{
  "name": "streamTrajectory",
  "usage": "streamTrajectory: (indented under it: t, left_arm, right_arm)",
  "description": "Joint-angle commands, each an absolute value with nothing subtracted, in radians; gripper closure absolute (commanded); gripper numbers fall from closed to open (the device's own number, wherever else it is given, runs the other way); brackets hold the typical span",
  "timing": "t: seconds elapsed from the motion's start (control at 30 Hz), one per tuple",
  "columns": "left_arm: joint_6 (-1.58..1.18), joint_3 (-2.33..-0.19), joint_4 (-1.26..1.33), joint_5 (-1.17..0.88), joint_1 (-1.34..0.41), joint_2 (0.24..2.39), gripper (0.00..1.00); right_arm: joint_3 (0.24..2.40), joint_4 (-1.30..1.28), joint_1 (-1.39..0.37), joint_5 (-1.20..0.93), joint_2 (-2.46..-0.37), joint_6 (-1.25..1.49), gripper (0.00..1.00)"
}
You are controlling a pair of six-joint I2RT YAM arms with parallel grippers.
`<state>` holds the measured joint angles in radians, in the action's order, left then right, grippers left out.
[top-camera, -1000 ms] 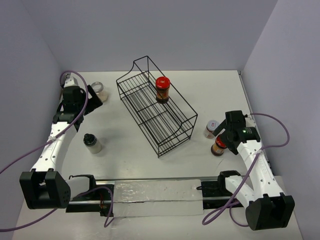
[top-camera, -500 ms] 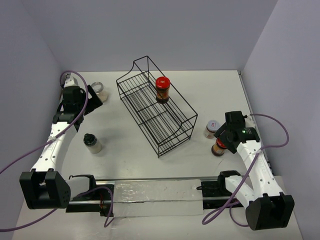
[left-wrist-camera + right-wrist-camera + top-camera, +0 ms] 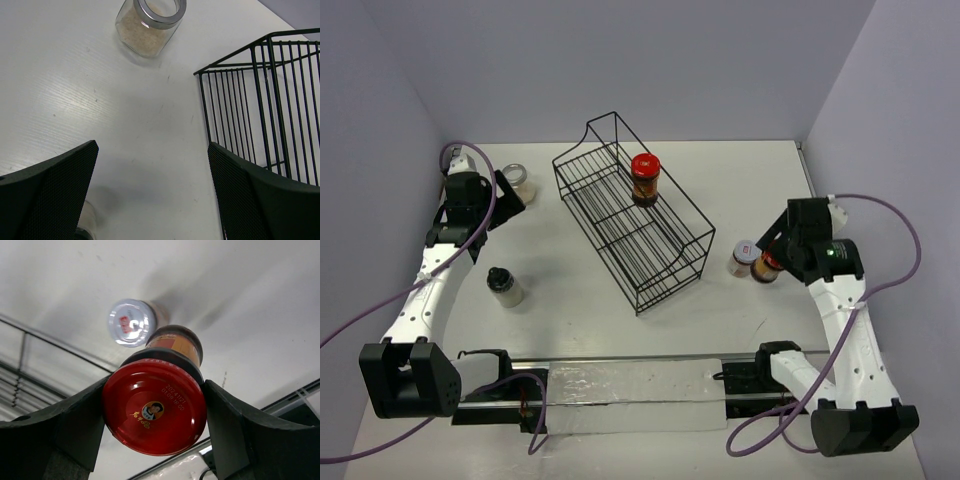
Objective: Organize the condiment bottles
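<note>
Right wrist view: right tool clamped on red jar at the lid, a finger pressing each side. White-lid jar just beside it, standing on counter. Top view: the gripped red jar is at right, off the near end of rack. Second red jar upright inside rack, far side. Left tool spread wide, nothing between fingers. Pale jar near it, far left. Black-cap jar stands alone, left, nearer.
</note>
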<state>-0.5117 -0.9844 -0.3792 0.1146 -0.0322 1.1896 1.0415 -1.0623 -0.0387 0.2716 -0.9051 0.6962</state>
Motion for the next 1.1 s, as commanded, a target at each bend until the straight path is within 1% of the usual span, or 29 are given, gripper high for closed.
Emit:
streamTrajectory:
  t: [0.0, 0.2, 0.3, 0.4, 0.5, 0.6, 0.73, 0.83, 1.07]
  left_arm:
    - [-0.509, -1.0, -0.376, 0.104, -0.04, 1.173, 0.01]
    - [-0.514, -1.002, -0.377, 0.101, -0.04, 1.177, 0.0]
    - [-0.51, -1.004, -0.383, 0.107, -0.04, 1.181, 0.0]
    - [-0.506, -1.004, -0.388, 0.121, -0.04, 1.184, 0.01]
    - [-0.506, -1.006, -0.392, 0.131, -0.04, 1.189, 0.01]
    - [-0.503, -1.009, -0.399, 0.144, -0.041, 1.189, 0.01]
    - [-0.5, -1.006, -0.403, 0.155, -0.043, 1.187, 0.01]
    - [-0.505, -1.005, -0.397, 0.147, -0.043, 1.188, 0.01]
    - [-0.509, -1.007, -0.395, 0.139, -0.043, 1.192, 0.01]
  right_arm:
    - [1.274, -1.018, -0.039, 0.249, -0.969, 0.598, 0.91]
    - [1.673, -1.088, -0.055, 0.13, -1.161, 0.472, 0.91]
    - [1.857, -1.114, -0.092, 0.123, -1.251, 0.453, 0.91]
    - [2.011, -1.134, -0.172, 0.119, -1.337, 0.437, 0.91]
    - [2.264, -1.207, -0.288, 0.169, -1.453, 0.419, 0.91]
    - [2.36, -1.224, -0.365, 0.174, -1.526, 0.41, 0.91]
    - [2.321, -1.172, -0.446, 0.155, -1.524, 0.406, 0.91]
    - [2.281, -1.164, -0.495, 0.179, -1.52, 0.398, 0.91]
    - [2.146, -1.121, -0.568, 0.198, -1.505, 0.394, 0.91]
